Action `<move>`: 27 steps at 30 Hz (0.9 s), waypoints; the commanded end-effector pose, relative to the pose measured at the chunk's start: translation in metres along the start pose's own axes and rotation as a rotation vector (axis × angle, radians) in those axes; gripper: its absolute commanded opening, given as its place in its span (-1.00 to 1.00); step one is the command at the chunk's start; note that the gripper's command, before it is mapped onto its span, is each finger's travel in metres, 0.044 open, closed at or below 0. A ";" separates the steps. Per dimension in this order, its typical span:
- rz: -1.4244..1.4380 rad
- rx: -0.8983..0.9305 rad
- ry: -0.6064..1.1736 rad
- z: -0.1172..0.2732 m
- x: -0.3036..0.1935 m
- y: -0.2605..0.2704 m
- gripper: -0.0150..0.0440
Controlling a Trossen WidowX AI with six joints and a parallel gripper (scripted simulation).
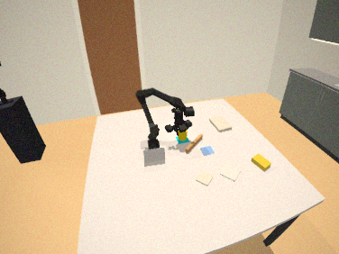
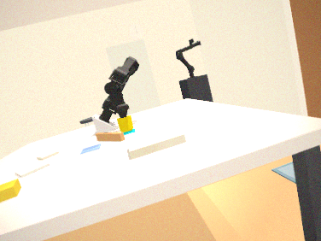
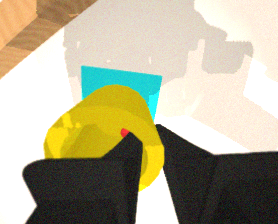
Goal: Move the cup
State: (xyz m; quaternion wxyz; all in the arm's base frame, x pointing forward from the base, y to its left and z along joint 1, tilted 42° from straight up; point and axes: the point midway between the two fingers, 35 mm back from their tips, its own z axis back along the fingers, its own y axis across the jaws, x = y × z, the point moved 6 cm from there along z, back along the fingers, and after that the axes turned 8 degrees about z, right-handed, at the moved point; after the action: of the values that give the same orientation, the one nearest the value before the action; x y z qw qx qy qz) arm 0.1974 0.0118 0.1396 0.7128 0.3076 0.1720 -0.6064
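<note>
Gripping the yellow cup [image 3: 102,132] by its rim, the gripper [image 3: 145,137] is clamping one finger inside, one outside, holding it over the cyan pad [image 3: 120,85], toward the table's [image 1: 135,207] far edge.

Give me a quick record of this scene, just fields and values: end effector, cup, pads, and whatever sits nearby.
end effector: shut on the yellow cup's rim
yellow cup: upright, low over the cyan pad
cup contents: a red marble shows inside
cyan pad: partly under the cup
blue pad: bare
wooden block: lies between the pads
release: not yet done
</note>
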 end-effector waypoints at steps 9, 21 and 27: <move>0.001 0.000 0.000 0.000 0.000 0.000 -0.14; 0.001 -0.001 -0.001 0.005 0.000 0.001 0.01; 0.000 -0.001 -0.002 0.012 0.001 0.001 0.01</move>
State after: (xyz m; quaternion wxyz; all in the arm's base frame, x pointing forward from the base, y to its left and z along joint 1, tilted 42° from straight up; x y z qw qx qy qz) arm 0.1962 0.0058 0.1456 0.7110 0.3072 0.1747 -0.6080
